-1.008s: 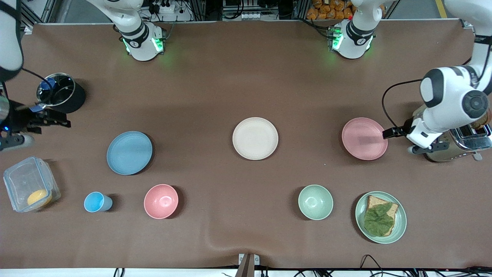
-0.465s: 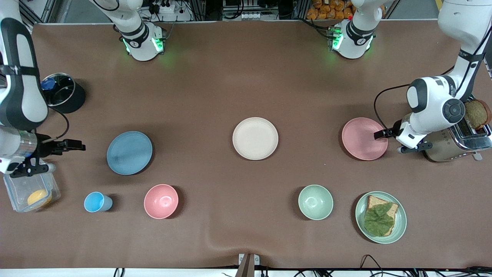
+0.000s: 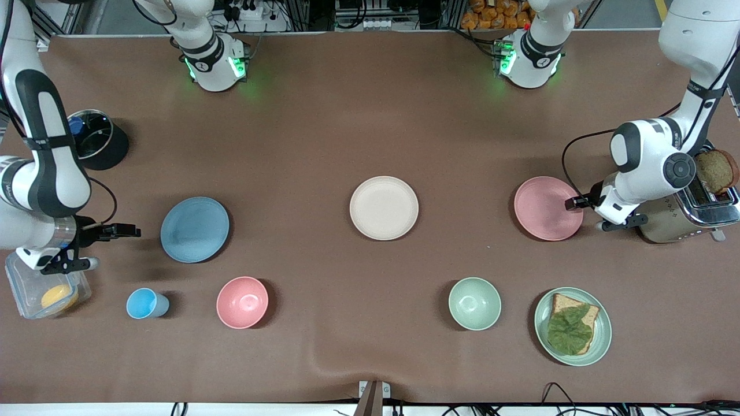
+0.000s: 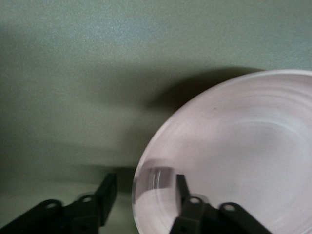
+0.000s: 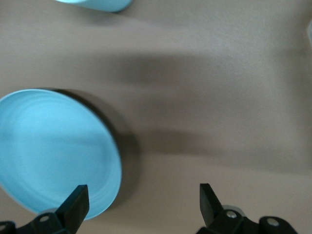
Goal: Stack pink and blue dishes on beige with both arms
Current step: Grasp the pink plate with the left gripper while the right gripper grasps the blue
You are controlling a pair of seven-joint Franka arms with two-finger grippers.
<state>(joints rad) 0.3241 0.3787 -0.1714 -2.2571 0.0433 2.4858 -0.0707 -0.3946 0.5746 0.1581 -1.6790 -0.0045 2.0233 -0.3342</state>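
A robotics lab is showing here: two white arm bases with glowing green lights (image 3: 217, 63) are standing on a brown-covered table (image 3: 324, 127), with power strips and cables (image 3: 248, 11) lying along its edge.

Four flat plates: pink plate (image 3: 548, 208), blue plate (image 3: 195, 229), beige plate (image 3: 384, 208), pale green plate (image 3: 601, 341) carrying one slice of bread (image 3: 572, 329)
Two bowls: pink bowl (image 3: 242, 302), green bowl (image 3: 474, 303)
One blue cup (image 3: 147, 303)
One toaster (image 3: 691, 216)
One clear container (image 3: 26, 289)
One black pot (image 3: 95, 138)
Two arms, two grippers: left gripper (image 3: 575, 203), right gripper (image 3: 124, 231)
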